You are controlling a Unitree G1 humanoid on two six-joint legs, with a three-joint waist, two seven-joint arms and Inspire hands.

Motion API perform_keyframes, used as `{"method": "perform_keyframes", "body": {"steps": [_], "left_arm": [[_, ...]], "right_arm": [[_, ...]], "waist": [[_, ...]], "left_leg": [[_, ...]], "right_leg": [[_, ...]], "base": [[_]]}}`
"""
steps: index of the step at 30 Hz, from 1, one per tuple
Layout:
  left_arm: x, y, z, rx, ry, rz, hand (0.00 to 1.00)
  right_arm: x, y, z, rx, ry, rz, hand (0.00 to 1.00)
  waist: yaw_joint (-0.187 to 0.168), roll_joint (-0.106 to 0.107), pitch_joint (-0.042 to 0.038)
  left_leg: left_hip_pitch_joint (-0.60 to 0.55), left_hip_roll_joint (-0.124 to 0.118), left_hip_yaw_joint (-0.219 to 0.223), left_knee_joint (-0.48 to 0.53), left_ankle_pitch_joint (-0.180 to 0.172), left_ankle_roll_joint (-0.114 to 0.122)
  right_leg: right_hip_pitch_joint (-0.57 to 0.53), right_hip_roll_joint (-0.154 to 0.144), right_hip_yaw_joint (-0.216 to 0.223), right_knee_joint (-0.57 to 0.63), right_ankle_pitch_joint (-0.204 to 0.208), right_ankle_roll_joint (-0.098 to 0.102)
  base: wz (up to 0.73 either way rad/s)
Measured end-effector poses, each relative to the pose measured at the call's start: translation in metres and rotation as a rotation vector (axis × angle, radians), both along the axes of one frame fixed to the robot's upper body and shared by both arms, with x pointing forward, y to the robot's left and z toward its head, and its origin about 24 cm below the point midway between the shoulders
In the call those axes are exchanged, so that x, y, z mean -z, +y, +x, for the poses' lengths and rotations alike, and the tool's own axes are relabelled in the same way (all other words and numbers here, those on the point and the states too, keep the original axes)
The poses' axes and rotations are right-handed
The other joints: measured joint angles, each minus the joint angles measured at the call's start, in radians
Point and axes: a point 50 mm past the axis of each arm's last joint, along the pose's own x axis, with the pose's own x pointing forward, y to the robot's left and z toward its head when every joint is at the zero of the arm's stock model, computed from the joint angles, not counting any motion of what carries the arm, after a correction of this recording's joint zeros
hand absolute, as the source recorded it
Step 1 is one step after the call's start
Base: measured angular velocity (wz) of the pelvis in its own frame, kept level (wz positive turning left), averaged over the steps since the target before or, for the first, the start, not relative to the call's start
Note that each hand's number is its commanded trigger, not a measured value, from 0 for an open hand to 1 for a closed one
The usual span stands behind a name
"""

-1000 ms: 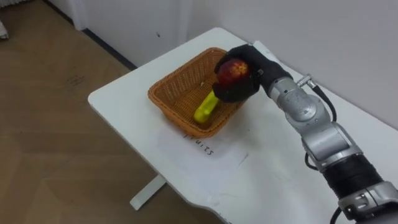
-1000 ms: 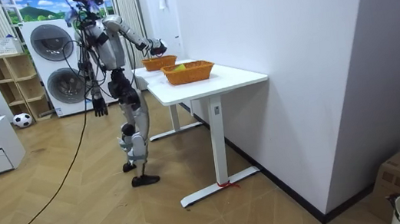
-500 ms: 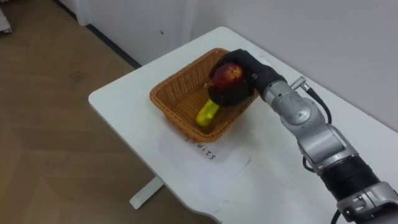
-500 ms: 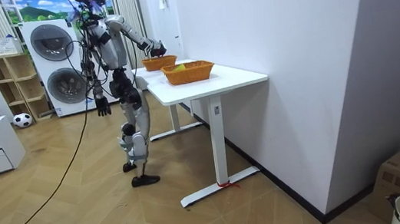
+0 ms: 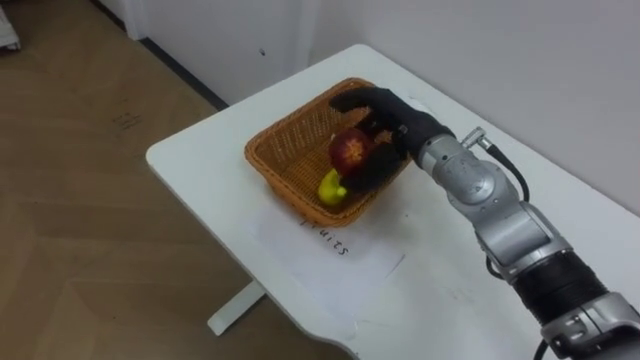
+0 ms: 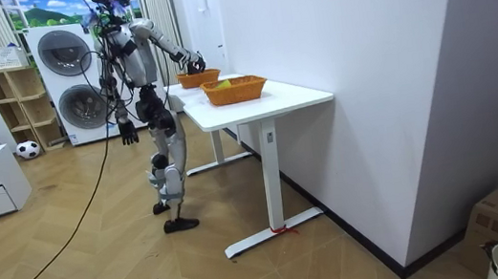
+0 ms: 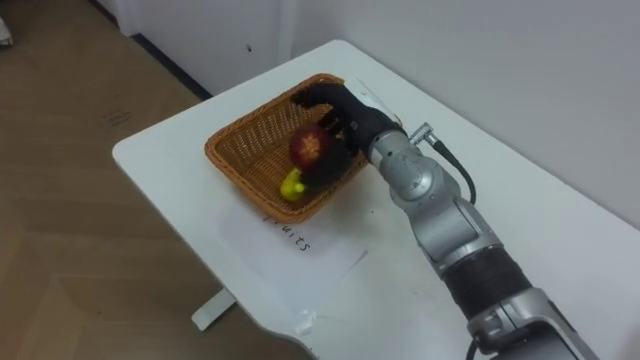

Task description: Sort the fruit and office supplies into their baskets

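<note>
Reaching over the basket (image 5: 283,158) on the desk (image 5: 200,175), the right hand (image 5: 388,122) has its fingers spread open and grips nothing. The apple (image 5: 350,151) lies against its palm, inside the basket, just above a yellow fruit (image 5: 332,186). The left hand (image 6: 123,132) hangs beside the hip.

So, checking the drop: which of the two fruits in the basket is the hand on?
The red apple, against the right hand's open fingers; the yellow fruit lies beside it, nearer the basket's front rim.
</note>
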Motion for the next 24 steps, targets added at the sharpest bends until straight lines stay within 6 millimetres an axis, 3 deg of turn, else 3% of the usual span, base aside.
{"method": "perform_keyframes", "body": {"steps": [20,24], "left_arm": [[-0.0018,0.0029,0.0082,-0.005,-0.026,0.013,0.0],[-0.0032,0.0064,0.0079,-0.028,-0.038,0.028,0.0]], "right_arm": [[-0.0002,-0.0003,0.0001,0.001,-0.001,0.001,0.0],[-0.0016,-0.0025,0.001,0.015,-0.01,0.002,0.0]], "waist": [[0.008,0.0,-0.0006],[0.008,-0.005,-0.0045]], "left_leg": [[0.0,0.0,0.003,0.0,0.0,0.0],[-0.004,0.0,0.003,0.0,0.0,0.0]], "right_leg": [[-0.001,0.0,0.0,-0.001,0.0,0.0],[-0.006,0.0,0.0,-0.001,0.0,0.0]], "base": [[0.0],[0.0]]}}
